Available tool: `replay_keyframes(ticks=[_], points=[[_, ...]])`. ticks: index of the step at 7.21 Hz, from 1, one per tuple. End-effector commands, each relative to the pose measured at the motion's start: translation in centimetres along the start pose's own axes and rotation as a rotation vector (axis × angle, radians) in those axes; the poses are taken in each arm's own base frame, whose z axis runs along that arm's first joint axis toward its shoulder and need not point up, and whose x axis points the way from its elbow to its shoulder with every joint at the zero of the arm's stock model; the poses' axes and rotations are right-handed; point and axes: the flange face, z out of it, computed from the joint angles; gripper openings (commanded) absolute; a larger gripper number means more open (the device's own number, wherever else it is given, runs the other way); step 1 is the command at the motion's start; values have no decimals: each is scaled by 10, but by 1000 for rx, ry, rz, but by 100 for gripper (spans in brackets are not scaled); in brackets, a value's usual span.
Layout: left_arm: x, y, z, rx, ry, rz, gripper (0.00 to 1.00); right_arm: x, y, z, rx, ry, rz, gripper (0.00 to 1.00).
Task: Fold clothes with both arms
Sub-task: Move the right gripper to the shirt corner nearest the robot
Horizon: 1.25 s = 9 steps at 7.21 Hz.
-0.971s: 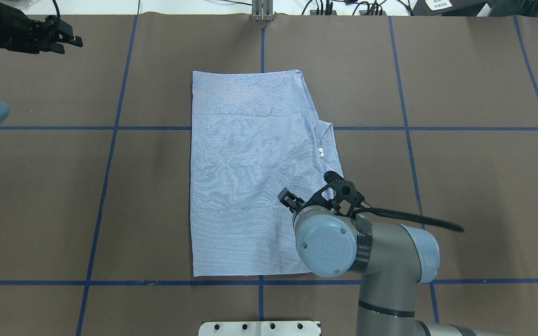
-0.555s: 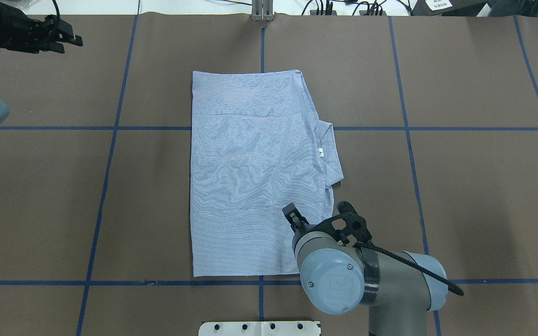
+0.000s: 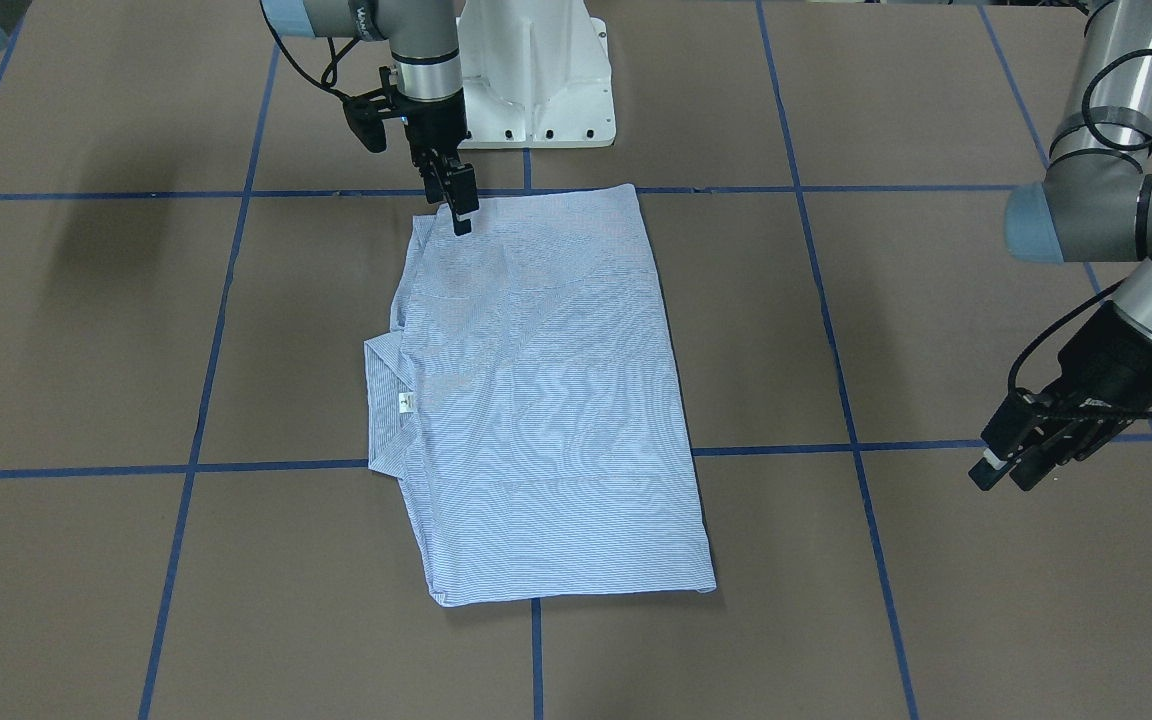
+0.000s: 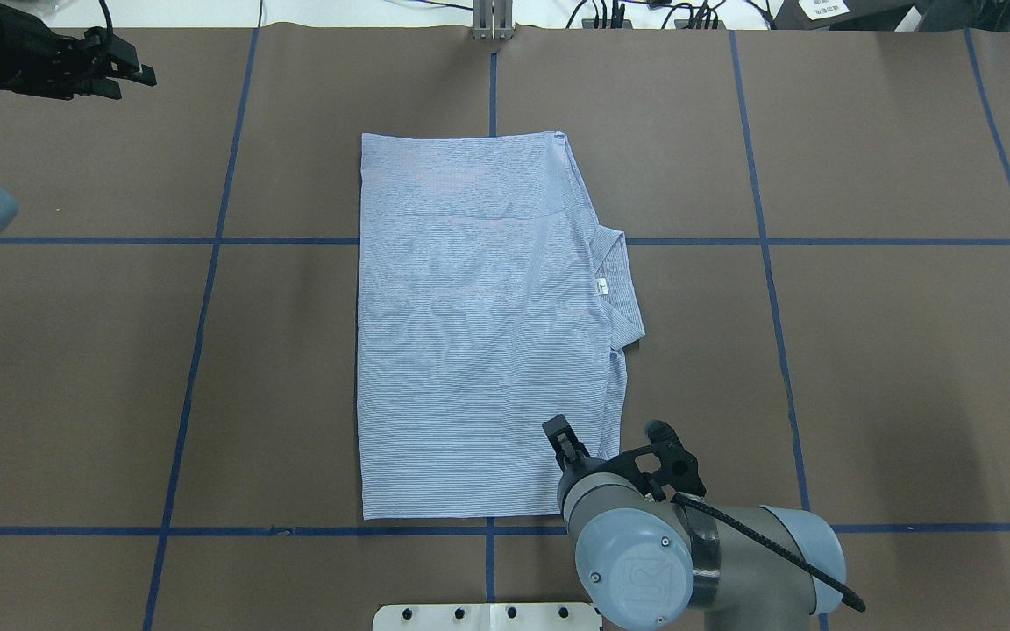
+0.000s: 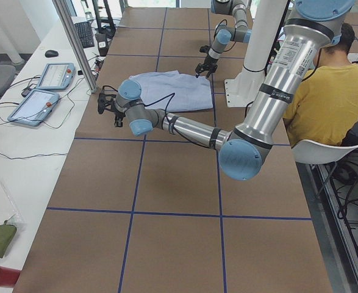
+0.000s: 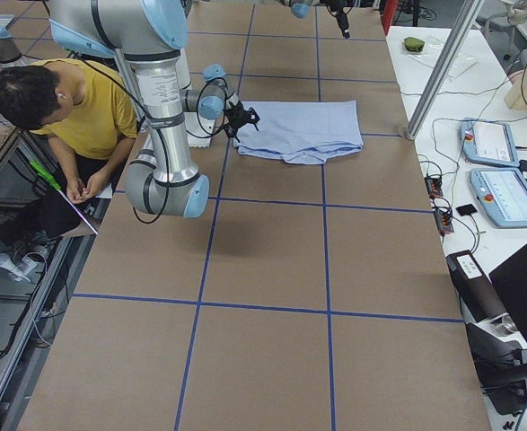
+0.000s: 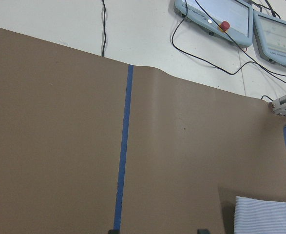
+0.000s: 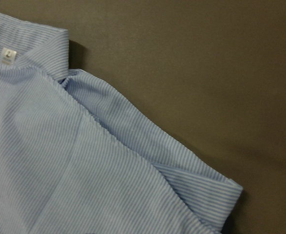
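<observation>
The striped shirt (image 4: pixel 470 333) lies folded into a flat rectangle on the brown table, its collar and white neck label (image 4: pixel 602 284) sticking out on its right edge. It also shows in the front view (image 3: pixel 536 400) and the right wrist view (image 8: pixel 60 161). My right gripper (image 4: pixel 568 447) hangs above the shirt's near right corner, looks open and holds nothing; the front view shows it (image 3: pixel 456 205) over that corner. My left gripper (image 4: pixel 132 74) is open and empty at the far left of the table, well away from the shirt (image 7: pixel 264 217).
The white pedestal base (image 3: pixel 536 70) stands at the table's near edge. Control tablets (image 7: pixel 220 17) and cables lie beyond the far edge, by a metal post (image 4: pixel 492 22). A person in yellow (image 6: pixel 74 99) sits behind the robot. Blue tape lines grid the table.
My right gripper has moved along the shirt's right edge from below the collar toward the robot's side, to the near right corner. The shirt and the left arm have not moved.
</observation>
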Motion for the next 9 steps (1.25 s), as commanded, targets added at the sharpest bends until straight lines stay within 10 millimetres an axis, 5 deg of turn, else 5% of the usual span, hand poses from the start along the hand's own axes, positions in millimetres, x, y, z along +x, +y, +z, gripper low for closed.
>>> replay_keyframes(ticks=[1,7,8,9], points=[[2,0,0,1,3,3,62,19,1,8,9,24,-21,95],[0,0,-1,5,0,1,62,23,0,13,18,33,-27,73],[1,0,-1,5,1,2,62,26,1,15,21,37,-31,60],[1,0,-2,5,1,2,62,22,4,12,14,29,-24,24]])
